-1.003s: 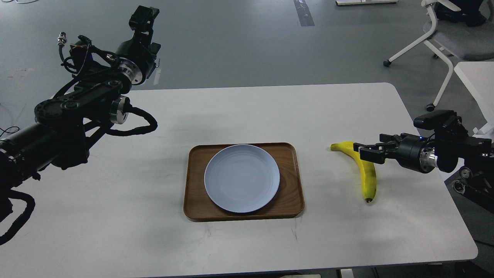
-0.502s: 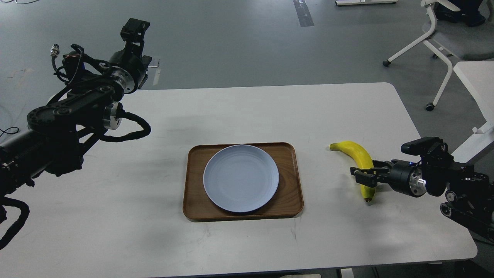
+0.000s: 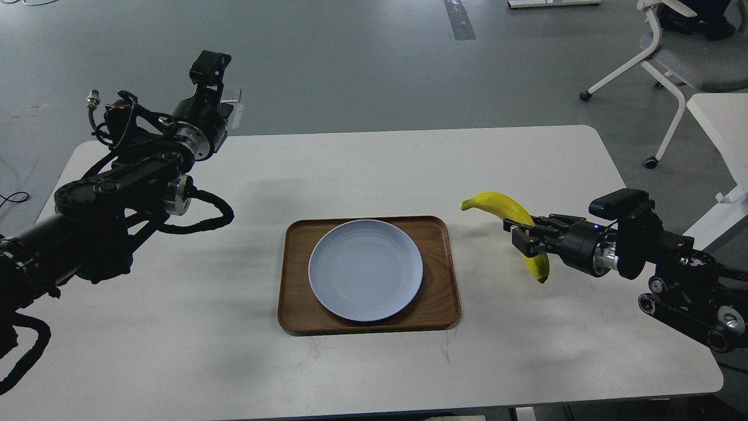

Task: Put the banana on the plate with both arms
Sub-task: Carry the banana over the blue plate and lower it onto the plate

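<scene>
The yellow banana (image 3: 501, 206) hangs above the white table, to the right of the tray, its dark tip pointing down. My right gripper (image 3: 524, 235) is shut on the banana near its middle and holds it clear of the table. The pale blue-grey plate (image 3: 365, 270) lies empty on the brown wooden tray (image 3: 438, 298) at the table's centre. My left gripper (image 3: 209, 67) is raised over the table's far left corner, far from the plate; its fingers cannot be told apart.
The white table (image 3: 350, 169) ends close behind my left gripper. A white office chair (image 3: 672, 52) and a second white table (image 3: 721, 123) stand on the grey floor at the back right.
My right gripper has closed on the banana, lifted it off the table and carried it left toward the tray. My left arm has shifted slightly.
</scene>
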Robot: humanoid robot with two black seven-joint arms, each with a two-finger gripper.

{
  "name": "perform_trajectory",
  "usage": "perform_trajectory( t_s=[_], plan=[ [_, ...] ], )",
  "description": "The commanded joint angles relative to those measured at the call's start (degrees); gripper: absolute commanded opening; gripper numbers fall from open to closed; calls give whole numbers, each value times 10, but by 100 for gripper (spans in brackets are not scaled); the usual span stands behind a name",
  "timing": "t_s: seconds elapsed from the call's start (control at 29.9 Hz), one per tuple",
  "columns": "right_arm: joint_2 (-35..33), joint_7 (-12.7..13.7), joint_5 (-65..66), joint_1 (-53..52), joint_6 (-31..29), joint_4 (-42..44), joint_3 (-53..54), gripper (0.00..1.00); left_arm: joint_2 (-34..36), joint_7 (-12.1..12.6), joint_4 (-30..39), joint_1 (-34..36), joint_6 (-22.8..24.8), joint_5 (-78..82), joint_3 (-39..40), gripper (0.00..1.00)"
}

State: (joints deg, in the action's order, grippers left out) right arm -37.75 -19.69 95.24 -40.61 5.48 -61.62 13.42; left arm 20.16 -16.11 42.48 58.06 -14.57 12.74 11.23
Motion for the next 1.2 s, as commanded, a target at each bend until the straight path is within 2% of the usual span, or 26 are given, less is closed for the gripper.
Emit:
perform_trajectory(
  t_s=[0.0, 0.03, 0.23, 0.5, 0.7, 0.87, 0.94, 1.0, 1.04, 1.07, 1.14, 1.17],
  plan=[
    [7, -75, 4, -45, -3, -31, -8, 0, 0, -1, 1, 0, 0, 0, -10, 98],
    [24, -83, 6, -74, -6, -31, -25, 0, 0, -1, 0, -1, 0, 0, -11, 98],
    [101, -83, 4, -218, -11, 26, -183, 0, 5, -3, 1, -6, 1, -1, -10, 98],
    [245, -83, 3, -215, -7, 155, -210, 0, 9, -4, 8, -6, 0, -1, -6, 98],
    [301, -83, 2, -206, -7, 190, -213, 0, 12, -5, 9, -6, 0, -2, -5, 98],
    [319, -83, -1, -198, -7, 195, -215, 0, 13, -6, 9, -8, 0, -2, -5, 98],
    [320, -83, -1, -192, -7, 194, -216, 7, 13, -8, 9, -8, 0, -1, -5, 98],
    [323, -83, -1, -187, -7, 193, -216, 23, 13, -9, 9, -8, 0, -2, -5, 98],
    [324, -83, -5, -185, -7, 191, -216, 44, 13, -9, 9, -8, 0, -2, -5, 98],
    [324, -83, -11, -183, -7, 188, -217, 70, 13, -8, 9, -8, 0, -2, -5, 98],
    [323, -83, -22, -177, -7, 187, -217, 98, 13, -8, 9, -8, 1, -1, -6, 98],
    [323, -83, -23, -176, -7, 187, -217, 98, 13, -8, 9, -8, 1, -2, -6, 98]
  ],
)
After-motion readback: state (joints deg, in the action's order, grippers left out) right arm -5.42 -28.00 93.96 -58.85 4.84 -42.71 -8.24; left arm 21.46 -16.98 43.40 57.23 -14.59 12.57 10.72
